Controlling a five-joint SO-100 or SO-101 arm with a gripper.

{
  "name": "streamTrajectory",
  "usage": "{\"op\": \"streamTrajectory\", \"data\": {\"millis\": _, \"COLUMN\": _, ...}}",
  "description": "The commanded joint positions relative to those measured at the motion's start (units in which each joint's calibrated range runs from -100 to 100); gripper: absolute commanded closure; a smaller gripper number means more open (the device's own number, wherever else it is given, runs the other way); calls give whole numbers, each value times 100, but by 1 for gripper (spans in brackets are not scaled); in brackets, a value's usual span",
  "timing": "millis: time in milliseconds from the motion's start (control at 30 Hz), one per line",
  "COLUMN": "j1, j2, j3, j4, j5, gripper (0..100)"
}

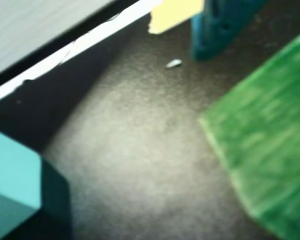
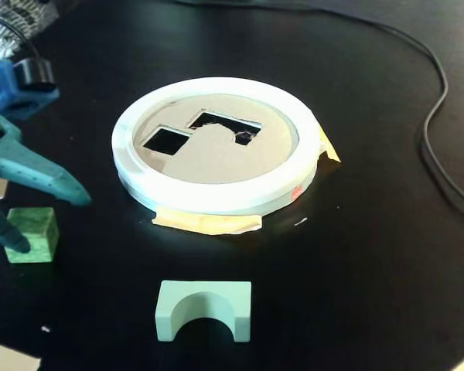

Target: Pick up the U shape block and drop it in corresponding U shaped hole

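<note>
Gripper, fixed view: my teal gripper (image 2: 42,220) sits at the left edge with its fingers spread apart, one finger (image 2: 50,182) above the green cube (image 2: 32,233) and the other crossing the cube's left side; it grasps nothing.
U block, fixed view: the pale mint U shape block (image 2: 204,310) stands near the camera, arch opening facing me, well apart from the gripper.
Ring tray, fixed view: the white ring tray (image 2: 216,193) lies farther back, taped down with yellow tape (image 2: 207,223); I see a square hole (image 2: 167,140) and a U-shaped hole (image 2: 226,127) in its plate.
Cable, fixed view: a black cable (image 2: 437,108) runs along the right.
Wrist view (blurry): a teal finger (image 1: 220,27) shows at the top, the green cube (image 1: 265,130) right, a teal part of the arm (image 1: 15,190) lower left, dark table (image 1: 140,150) between.
</note>
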Motion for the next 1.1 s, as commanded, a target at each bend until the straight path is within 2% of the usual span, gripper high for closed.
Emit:
{"op": "streamTrajectory", "data": {"millis": 0, "j1": -105, "j2": -42, "j3": -612, "j4": -291, "j5": -29, "gripper": 0}}
{"op": "streamTrajectory", "data": {"millis": 133, "j1": -117, "j2": 66, "j3": -1131, "j4": -281, "j5": -161, "gripper": 0}}
{"op": "streamTrajectory", "data": {"millis": 200, "j1": -130, "j2": 75, "j3": -1432, "j4": -271, "j5": -571, "gripper": 0}}
{"op": "streamTrajectory", "data": {"millis": 300, "j1": -130, "j2": 129, "j3": -1705, "j4": -281, "j5": -899, "gripper": 0}}
{"op": "streamTrajectory", "data": {"millis": 433, "j1": -242, "j2": 971, "j3": -2251, "j4": -402, "j5": -1001, "gripper": 0}}
{"op": "streamTrajectory", "data": {"millis": 600, "j1": -517, "j2": 3416, "j3": -3854, "j4": -1034, "j5": -1241, "gripper": 0}}
{"op": "streamTrajectory", "data": {"millis": 700, "j1": -529, "j2": 5467, "j3": -5120, "j4": -1034, "j5": -1846, "gripper": 0}}
{"op": "streamTrajectory", "data": {"millis": 800, "j1": -542, "j2": 6810, "j3": -6040, "j4": -924, "j5": -2335, "gripper": 0}}
{"op": "streamTrajectory", "data": {"millis": 1067, "j1": -842, "j2": 8404, "j3": -7479, "j4": -1034, "j5": -3565, "gripper": 0}}
